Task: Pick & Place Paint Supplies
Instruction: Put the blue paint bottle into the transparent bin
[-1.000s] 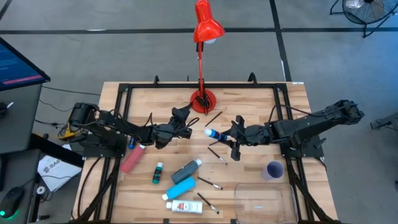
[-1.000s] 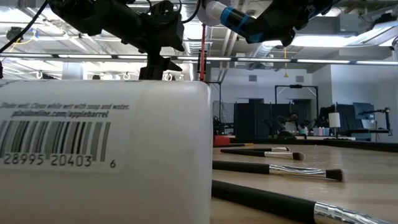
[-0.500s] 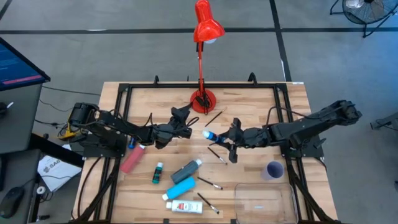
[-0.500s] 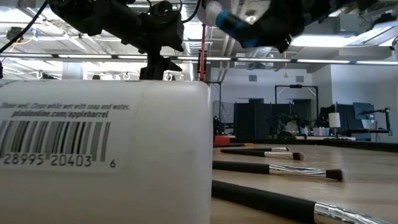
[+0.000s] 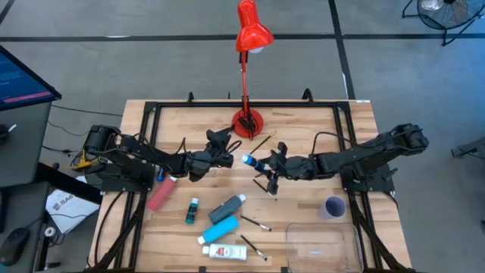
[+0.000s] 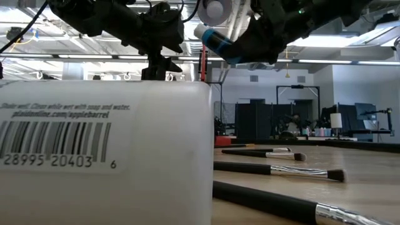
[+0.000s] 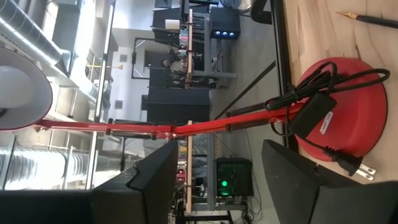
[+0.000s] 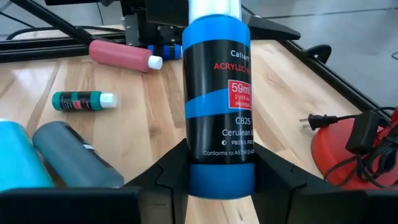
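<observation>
Blue paint bottle (image 5: 248, 161) farther left in right tool (image 5: 261, 164)

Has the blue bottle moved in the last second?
Yes. The blue bottle, held in the right gripper, has shifted left, closer to the lamp base.

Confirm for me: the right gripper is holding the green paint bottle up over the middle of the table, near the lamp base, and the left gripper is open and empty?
Not quite. The bottle in the right gripper is blue, not green: the right wrist view shows a blue bottle with a black label. The rest stands: it is held up near the lamp base, and the left gripper is open and empty.
</observation>
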